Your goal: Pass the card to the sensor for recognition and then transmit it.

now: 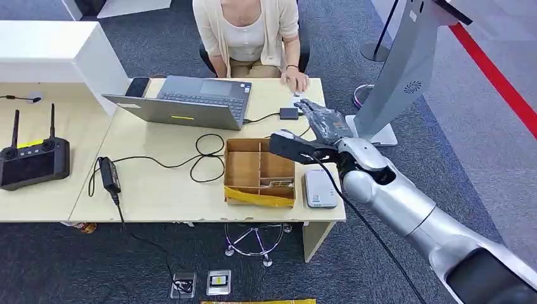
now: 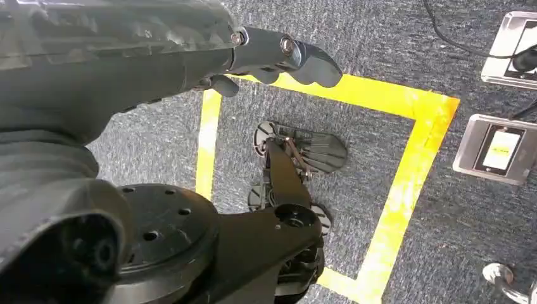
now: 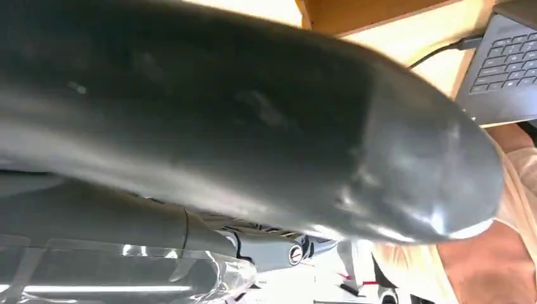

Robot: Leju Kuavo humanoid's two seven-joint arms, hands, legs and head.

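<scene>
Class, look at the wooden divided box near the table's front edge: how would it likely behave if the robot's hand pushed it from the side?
The wooden box looks stiff, with flat walls and dividers, so it should probably slide rather than bend. It sits low and wide, so tipping seems unlikely. Being mostly empty, it is likely light and may skid easily on the smooth table.

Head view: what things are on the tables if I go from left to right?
Black remote controller → power adapter → laptop → wooden box → white card reader → right hand.
</scene>
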